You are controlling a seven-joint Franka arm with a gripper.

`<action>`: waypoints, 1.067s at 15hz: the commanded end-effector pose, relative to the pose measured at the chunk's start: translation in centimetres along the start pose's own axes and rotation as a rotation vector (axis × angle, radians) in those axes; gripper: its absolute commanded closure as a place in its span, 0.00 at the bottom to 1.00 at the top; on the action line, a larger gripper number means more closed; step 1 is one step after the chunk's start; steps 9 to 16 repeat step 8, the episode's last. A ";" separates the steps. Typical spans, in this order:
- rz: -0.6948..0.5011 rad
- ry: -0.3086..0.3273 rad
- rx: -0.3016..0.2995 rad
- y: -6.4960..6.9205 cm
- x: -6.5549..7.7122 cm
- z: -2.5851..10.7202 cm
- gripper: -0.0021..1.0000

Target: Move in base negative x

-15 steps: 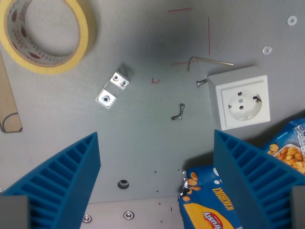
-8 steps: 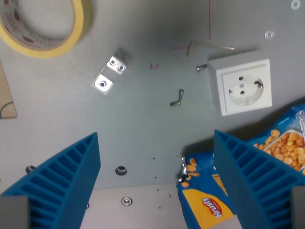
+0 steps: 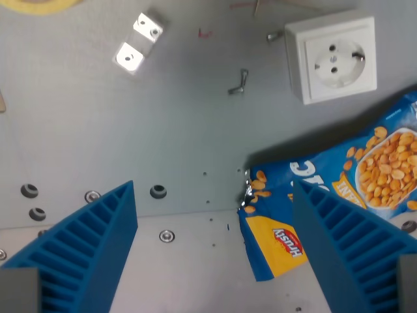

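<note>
Since the earlier frames your whole view has slid — everything on the table now sits higher in the wrist view, which is the camera travelling, not the objects shifting. The tape roll that filled the top left corner is down to a thin yellow sliver at the upper edge, and far more of the snack bag has come into sight. You can see the gripper spread wide, its two blue ribbed fingers at the lower left and lower right of the view, holding nothing. The grey table fills most of the picture, with a paler plate along its bottom carrying bolt heads. The blue and yellow snack bag lies at the wrist view's right, partly behind the right finger. Above it sits the white socket, close to the bag; whether they touch you cannot tell. Up at the left lies the metal bracket — two shiny faces, each with a hole. Between bracket and socket rests a small bent screw, and another screw lies just beside the socket's left edge.
</note>
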State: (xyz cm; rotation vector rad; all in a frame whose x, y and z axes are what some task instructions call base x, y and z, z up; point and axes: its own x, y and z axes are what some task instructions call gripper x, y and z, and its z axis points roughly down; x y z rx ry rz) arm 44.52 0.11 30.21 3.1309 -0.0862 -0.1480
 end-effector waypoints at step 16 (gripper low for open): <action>0.000 0.082 0.004 0.9 -5.9 1.0 0.00</action>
